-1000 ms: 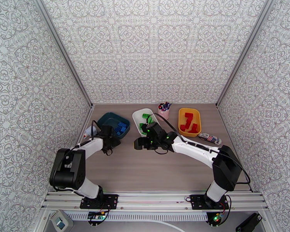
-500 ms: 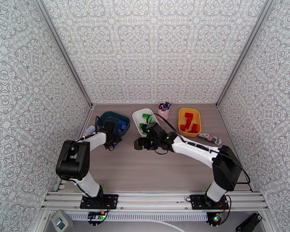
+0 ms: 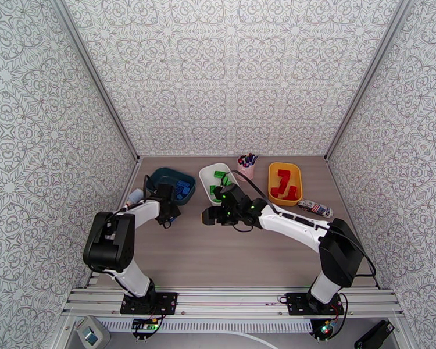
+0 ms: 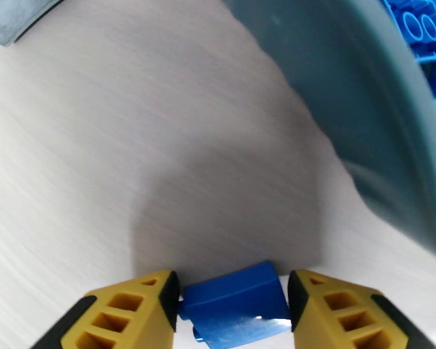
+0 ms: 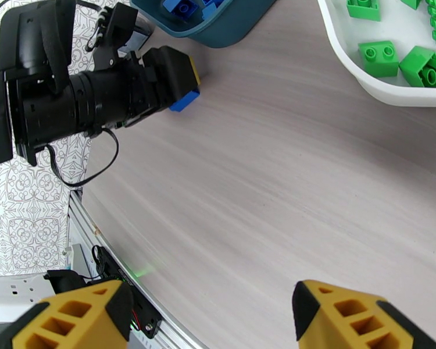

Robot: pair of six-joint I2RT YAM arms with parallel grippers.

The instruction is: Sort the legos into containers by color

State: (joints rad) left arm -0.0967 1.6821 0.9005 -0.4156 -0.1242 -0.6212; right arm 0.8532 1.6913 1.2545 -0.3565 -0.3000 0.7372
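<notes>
Left wrist view: the left tool (image 4: 232, 295) pinches a blue lego (image 4: 241, 312) just short of the teal tub (image 4: 346, 94), which lies ahead and rightward. The right tool (image 5: 212, 312) hangs spread.

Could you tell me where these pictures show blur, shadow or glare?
Left wrist view: the teal tub wall is soft and smeared, a dark shadow lies on the table ahead of the blue brick, whose lower face carries a pale glare patch. Right wrist view: sharp, with a faint green glint near the table edge. Top view: evenly lit.
</notes>
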